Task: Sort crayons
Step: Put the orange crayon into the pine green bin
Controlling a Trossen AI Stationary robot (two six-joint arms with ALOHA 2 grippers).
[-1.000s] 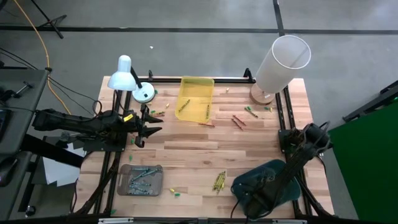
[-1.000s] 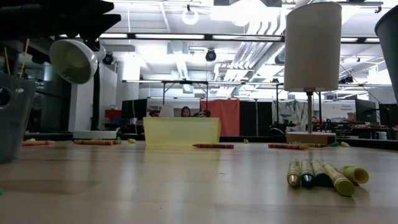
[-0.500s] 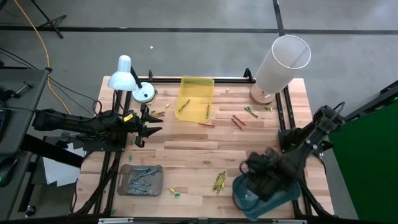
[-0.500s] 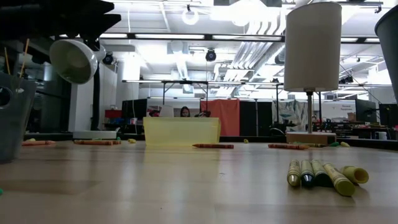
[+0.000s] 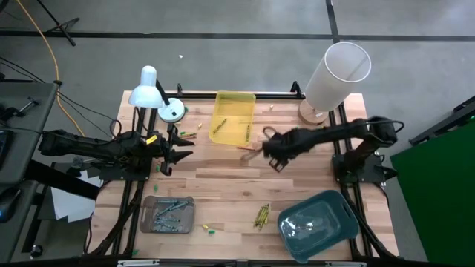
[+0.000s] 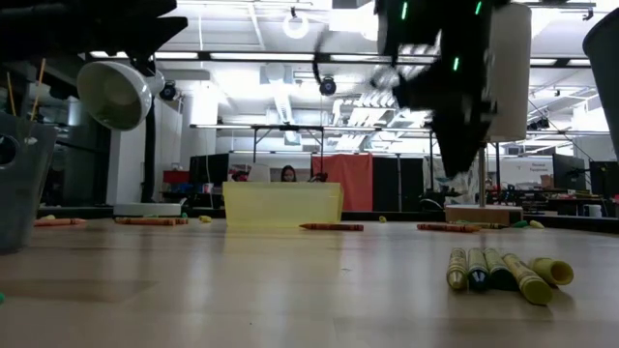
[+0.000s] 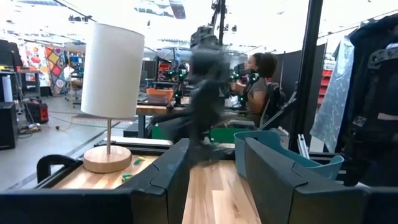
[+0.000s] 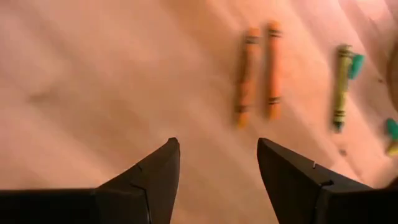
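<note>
- Right gripper (image 5: 269, 150) reaches over the middle of the wooden table (image 5: 223, 178), just right of the yellow tray (image 5: 232, 113); its fingers stand apart, nothing between them
- Right wrist view: bare wood shows in the gap between the two dark fingers (image 8: 155, 171); two orange crayons (image 8: 258, 68) lie side by side beyond the tips, not touched
- An olive crayon with a green piece at its end (image 8: 341, 84) lies further off in the same view
- Left gripper (image 5: 180, 145) hangs at the left edge of the table beside the white desk lamp (image 5: 151, 90); fingers apart, empty
- Left wrist view: both fingers (image 7: 171, 171) frame a strip of bare wood; the right arm shows blurred ahead of them
- Yellow tray holds a few olive crayons (image 5: 219, 126)
- Red-orange crayons (image 5: 284, 144) lie loose to the right of the gripper, near the base of the tall white lamp (image 5: 334, 74); small green pieces (image 5: 300, 133) lie close to that base
- A bundle of yellow-olive crayons (image 5: 260, 216) lies near the front edge, between the grey tray (image 5: 169, 214) and the teal tray (image 5: 318, 225)
- Grey tray holds blue crayons (image 5: 167, 213)
- Low view: that bundle (image 6: 498, 271) lies flat in the foreground; one red-orange crayon (image 6: 332, 227) lies just in front of the yellow tray
- A person (image 7: 258, 84) sits in the room beyond the table
</note>
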